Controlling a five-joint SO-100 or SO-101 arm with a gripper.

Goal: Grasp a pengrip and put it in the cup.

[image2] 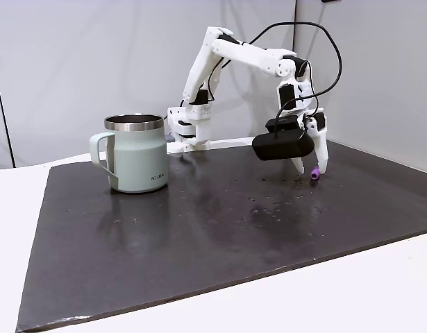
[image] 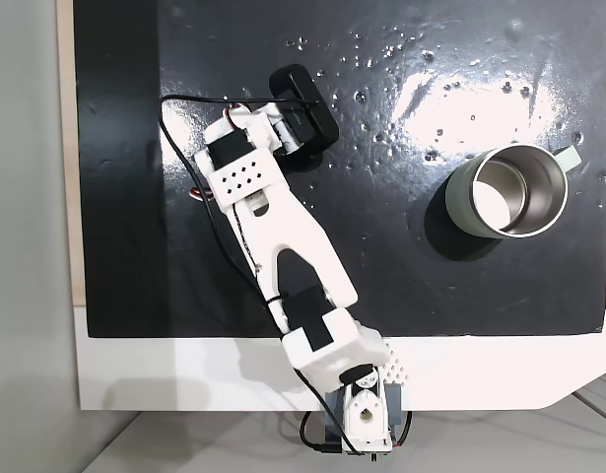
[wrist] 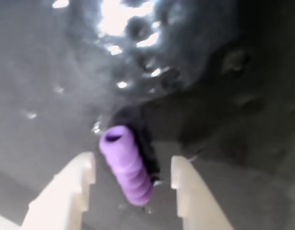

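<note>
Here we see a wide black mat point(image2: 199, 229) on the white table point(image2: 380, 291), with bare room across its middle and front. The cup point(image2: 135, 161) stands upright near one side of the mat, well apart from the arm point(image2: 248, 59); in a fixed view from above it sits toward the right edge point(image: 507, 190), handle tab pointing right. The gripper point(wrist: 133, 165) reaches down near the opposite side, close to the mat's far edge in a fixed view point(image2: 310, 168). In the wrist view we find its two white fingers point(wrist: 73, 184) spread moderately, one on each side of the pengrip point(wrist: 125, 164), a gap showing on both sides, so nothing is clasped. The pengrip lies on the mat between the tips, its hollow end facing toward the camera; from the side it shows just beside the fingertips point(image2: 315, 175).
</note>
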